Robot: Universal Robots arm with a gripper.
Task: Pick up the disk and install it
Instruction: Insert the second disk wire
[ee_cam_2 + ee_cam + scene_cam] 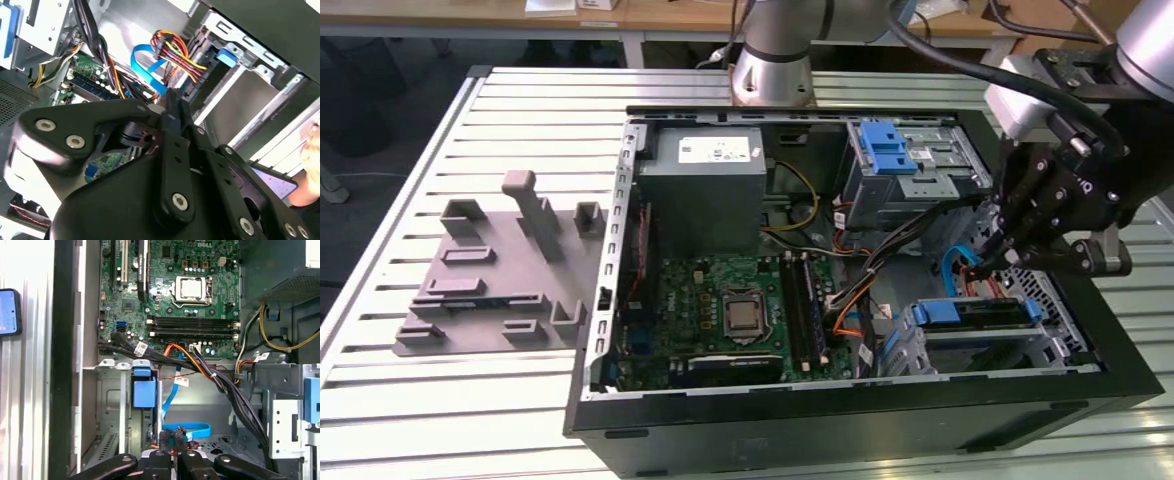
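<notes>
The disk point(983, 314) is sitting in the drive cage point(1062, 335) in the corner of the open computer case point(854, 425), at the exterior view's right. Its blue bracket point(143, 392) is standing between the metal walls of the cage in the first wrist view.

The arm is reaching from the back of the table point(454, 400) over the case, and the gripper point(991, 262) is hanging above the disk, pointing down into the case, apart from it. In both wrist views the two black fingers point(167, 450) are lying close together, so the jaws are looking closed, and nothing is showing between them. The fingertips are hovering just over a flat blue cable point(192, 429) and near a bundle of black and orange wires point(200, 365).

The side of the case is facing up and open, so there is free room above the cage. The case wall is running just beside the cage. The motherboard point(720, 300) and the grey power supply point(704, 180) are lying further inside, and a grey plastic holder point(494, 270) is resting on the table, right beside the case.
</notes>
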